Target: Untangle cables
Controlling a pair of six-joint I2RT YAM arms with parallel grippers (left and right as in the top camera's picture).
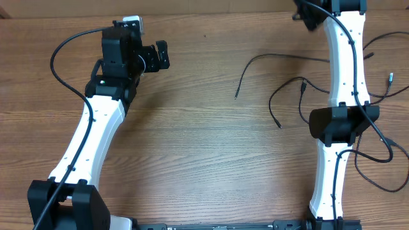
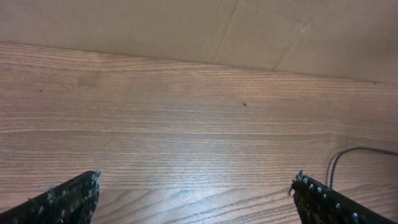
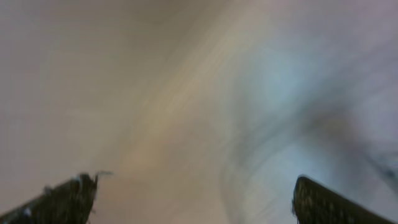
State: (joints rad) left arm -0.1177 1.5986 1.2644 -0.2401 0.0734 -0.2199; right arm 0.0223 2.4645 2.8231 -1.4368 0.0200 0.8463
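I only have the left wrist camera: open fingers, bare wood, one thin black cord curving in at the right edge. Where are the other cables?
Observer: The cables lie on the table's right side, spread around the right arm, apart from the left gripper.
Operator: One knot?
Observer: No, loose strands and loops that cross, some running under that arm.
Operator: Right gripper holding any?
Observer: No, the right gripper is open, nothing between its fingers.

Thin black cables [image 1: 255,59]; brown, streaky wood-grain table [image 1: 204,147]; white-shelled robot arms [image 1: 89,137] with black joints; black, pale-speckled fingers [image 2: 68,200].
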